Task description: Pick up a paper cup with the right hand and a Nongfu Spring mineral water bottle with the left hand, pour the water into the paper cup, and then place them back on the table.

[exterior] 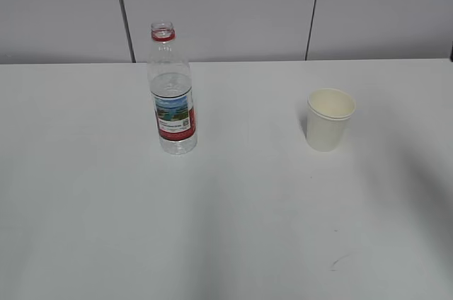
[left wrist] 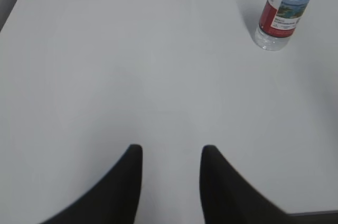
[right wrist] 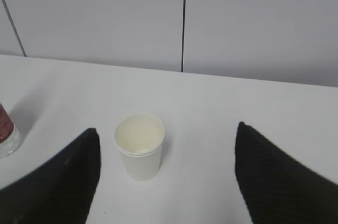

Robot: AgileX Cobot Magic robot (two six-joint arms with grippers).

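Left hand [left wrist: 171,155]: jaws parted, narrow gap, holding nothing; hangs over bare table [left wrist: 105,76], bottle well apart toward the far right corner.
Right hand [right wrist: 166,145]: jaws spread wide, empty; paper cup well ahead of them, nearer the left finger, untouched.
Paper cup [exterior: 330,119]: plain cream-white, tapered, rolled rim; upright, mouth up; right half, toward the far edge.
Nongfu Spring mineral water bottle [exterior: 172,91]: clear plastic, red neck ring, red-and-white landscape label, uncapped; long axis vertical; left of centre, near the far edge.
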